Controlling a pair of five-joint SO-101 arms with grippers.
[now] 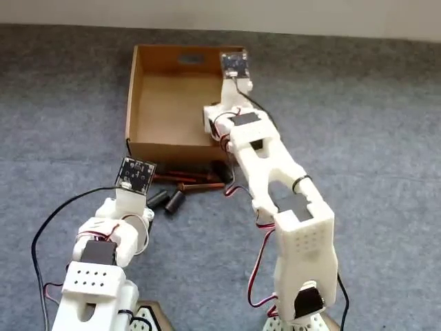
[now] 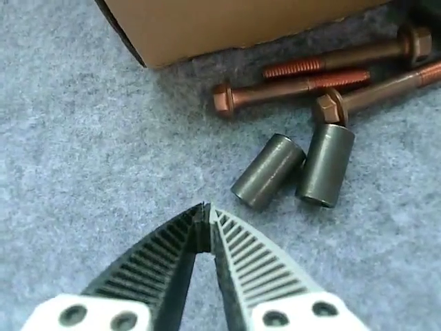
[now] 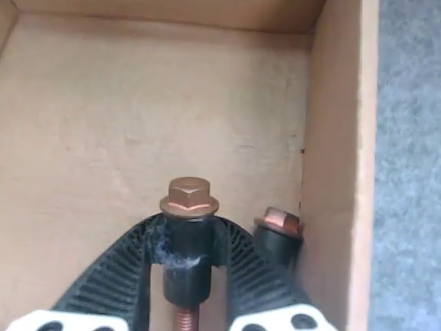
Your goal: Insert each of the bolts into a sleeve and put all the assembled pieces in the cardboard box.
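Note:
My right gripper (image 3: 187, 231) is shut on an assembled piece (image 3: 189, 198), a copper bolt in a dark sleeve, held low inside the cardboard box (image 3: 339, 138) near its right wall. A second assembled piece (image 3: 278, 233) rests in the corner by that wall. In front of the box (image 1: 165, 150) lie three loose copper bolts (image 2: 289, 89) and three dark sleeves (image 2: 267, 171). My left gripper (image 2: 207, 212) is shut and empty just above the carpet, a short way from the nearest sleeve. In the high view the bolts (image 1: 189, 181) and sleeves (image 1: 169, 200) lie between the two arms.
Grey carpet (image 1: 372, 124) covers the table all around. The right arm (image 1: 275, 179) stretches over the bolts and across the box's front wall. The box's left half (image 1: 165, 103) has a bare floor. A black cable (image 1: 48, 221) loops beside the left arm.

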